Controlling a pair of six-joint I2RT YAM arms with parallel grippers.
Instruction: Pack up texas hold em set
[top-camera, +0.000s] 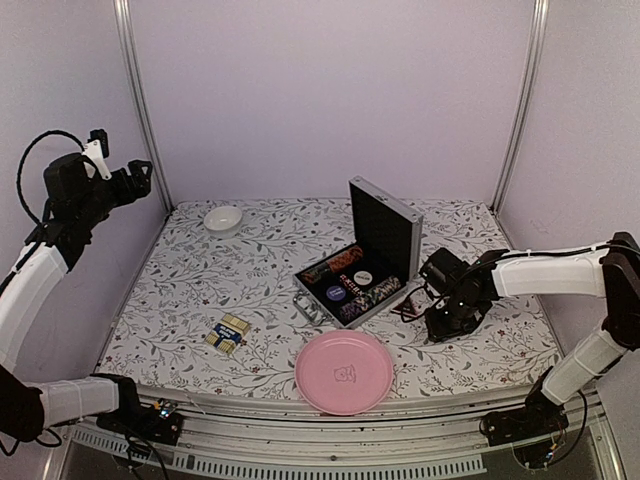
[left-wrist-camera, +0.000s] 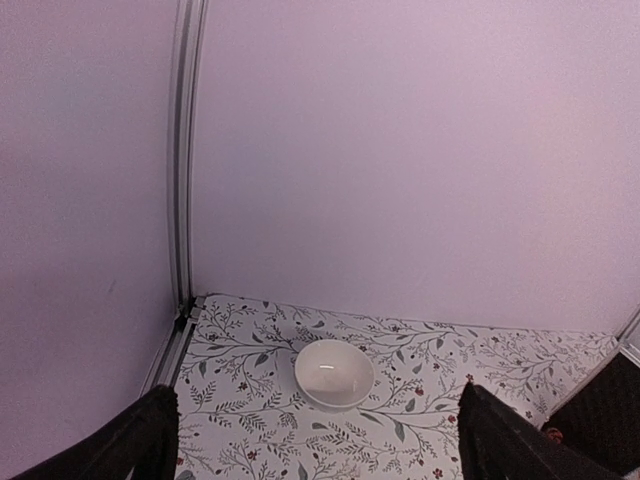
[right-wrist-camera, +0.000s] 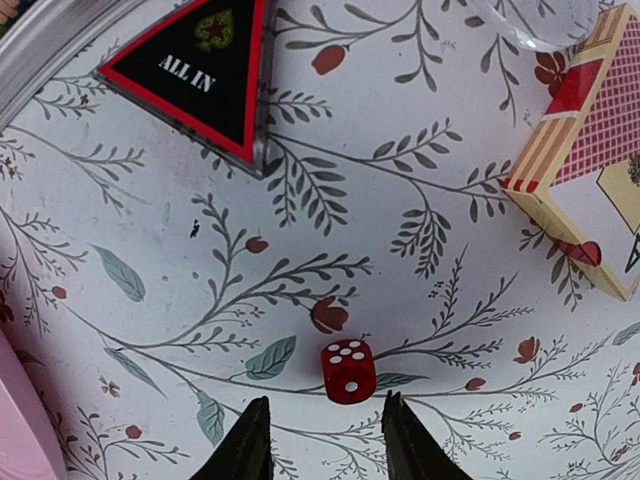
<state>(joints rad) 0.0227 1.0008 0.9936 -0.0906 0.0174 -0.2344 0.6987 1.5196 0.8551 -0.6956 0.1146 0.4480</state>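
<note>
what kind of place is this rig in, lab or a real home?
Most likely a lab robot cell, not a home: plain walls on aluminium posts box in a floral-cloth table, with staged props like the poker case.

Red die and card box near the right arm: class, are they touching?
Apart. The right wrist view shows the die lying on bare floral cloth, well clear of the card box at the upper right.

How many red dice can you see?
1. The red die lies on the flowery table just ahead of the right gripper; others may be hidden elsewhere.
</note>
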